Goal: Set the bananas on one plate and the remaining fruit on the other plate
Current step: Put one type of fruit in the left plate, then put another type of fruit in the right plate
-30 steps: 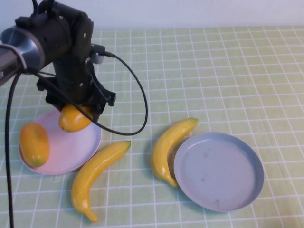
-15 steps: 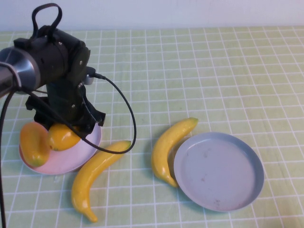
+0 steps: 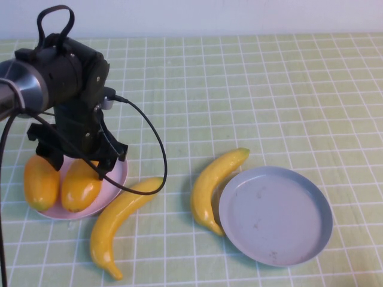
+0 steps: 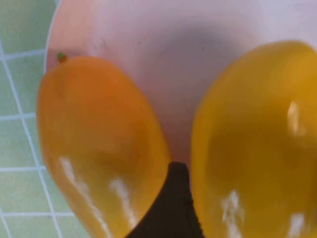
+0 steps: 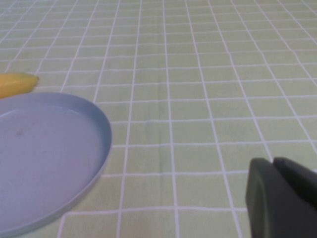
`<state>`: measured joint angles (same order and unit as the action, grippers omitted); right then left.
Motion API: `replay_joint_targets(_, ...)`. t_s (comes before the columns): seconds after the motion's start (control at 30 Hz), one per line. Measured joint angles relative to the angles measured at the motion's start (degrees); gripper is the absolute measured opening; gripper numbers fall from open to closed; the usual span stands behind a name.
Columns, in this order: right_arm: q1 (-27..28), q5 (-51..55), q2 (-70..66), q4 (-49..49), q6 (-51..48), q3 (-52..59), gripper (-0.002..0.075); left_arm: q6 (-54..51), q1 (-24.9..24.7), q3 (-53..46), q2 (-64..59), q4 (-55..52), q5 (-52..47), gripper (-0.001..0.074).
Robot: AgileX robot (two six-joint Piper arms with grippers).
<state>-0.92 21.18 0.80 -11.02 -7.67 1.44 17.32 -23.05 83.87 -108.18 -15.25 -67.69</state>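
On the round pale pink shallow plate [image 3: 117, 172], at about eight o'clock on the table, lie the two plump glossy orange-yellow oval fruits, side by side. One oval fruit [image 3: 40, 181] sits at the plate's nine o'clock edge, and the other oval fruit [image 3: 79, 185] is just beside it toward three o'clock. The left gripper [image 3: 78, 160] hangs directly over that second fruit, pointing down at it. Its pincer is open, not clamped on the fruit.

One long curved glossy yellow banana [image 3: 119, 218] lies on the cloth at the pink plate's four o'clock, its stem tip near the rim. The second curved yellow banana [image 3: 212, 185] lies near the middle, its inner curve against the nine o'clock rim of the round grey-blue shallow plate [image 3: 275, 215], which sits at about four o'clock on the table.

A black cable [image 3: 160, 143] loops from the left arm. The right gripper [image 5: 271, 167] hovers low over the green checked tablecloth [image 3: 269, 89] beyond the grey-blue plate, its pincer pressed together.
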Motion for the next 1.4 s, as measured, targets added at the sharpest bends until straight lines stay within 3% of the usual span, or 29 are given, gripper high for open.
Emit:
replay_joint_targets(0.13,0.0,0.0,0.0,0.0,0.0,0.0,-0.0015,-1.04,0.09,0.0,0.0,0.0,-1.06,0.0566)
replay_joint_targets(0.2,0.0,0.0,0.0,0.0,0.0,0.0,-0.0015,-2.05,0.09,0.0,0.14,0.0,-1.34,0.0507)
replay_joint_targets(0.3,0.0,0.09,0.0,0.0,0.0,0.0,-0.0015,-3.05,-0.13,0.0,1.87,0.0,-1.49,0.0352)
replay_joint_targets(0.4,0.0,0.09,0.0,0.0,0.0,0.0,-0.0015,-4.07,-1.36,0.0,6.08,0.0,-1.35,0.0125)
replay_joint_targets(0.5,0.0,0.09,0.0,0.0,0.0,0.0,-0.0015,-4.7,-3.22,0.0,10.62,0.0,-0.48,0.0036)
replay_joint_targets(0.8,0.0,0.09,0.0,0.0,0.0,0.0,-0.0015,-4.8,-13.92,-0.54,26.65,1.29,2.08,-0.0001)
replay_joint_targets(0.93,0.0,0.09,0.0,0.0,0.0,0.0,-0.0015,-3.85,-17.67,-6.36,34.45,1.49,7.85,-0.0002)
replay_joint_targets(1.17,0.0,0.09,0.0,0.0,0.0,0.0,-0.0015,-0.5,-18.62,-26.65,51.49,1.54,20.5,-0.0002)
replay_joint_targets(1.4,0.0,0.09,0.0,0.0,0.0,0.0,-0.0015,1.01,-18.62,-37.51,61.84,-1.34,21.3,-0.0002)
